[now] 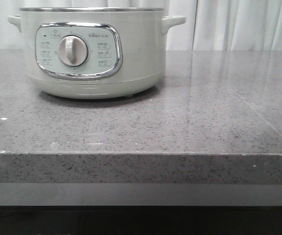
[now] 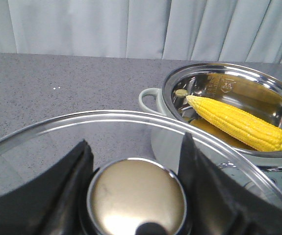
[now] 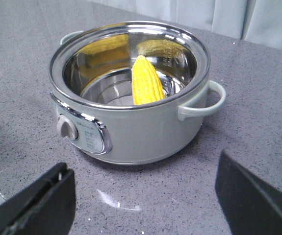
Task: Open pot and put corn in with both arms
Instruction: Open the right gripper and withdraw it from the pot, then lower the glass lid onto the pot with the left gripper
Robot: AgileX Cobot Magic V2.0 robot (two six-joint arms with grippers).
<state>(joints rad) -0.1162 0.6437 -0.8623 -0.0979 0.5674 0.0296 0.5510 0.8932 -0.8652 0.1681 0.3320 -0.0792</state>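
The pale-green pot [image 1: 94, 51] stands on the grey counter at the left, lid off, its dial facing me. The yellow corn [image 3: 144, 82] lies inside the steel bowl, leaning on the wall; it also shows in the left wrist view [image 2: 236, 122]. My left gripper [image 2: 136, 191] is shut on the metal knob [image 2: 137, 196] of the glass lid [image 2: 57, 142] and holds the lid beside the pot [image 2: 219, 142]. My right gripper [image 3: 145, 196] is open and empty above the counter, in front of the pot [image 3: 131, 93]. Neither gripper shows in the front view.
The grey speckled counter [image 1: 204, 112] runs to a front edge [image 1: 141, 154]. White curtains [image 1: 239, 24] hang behind it. The pot's side handles [image 3: 204, 100] stick out on both sides.
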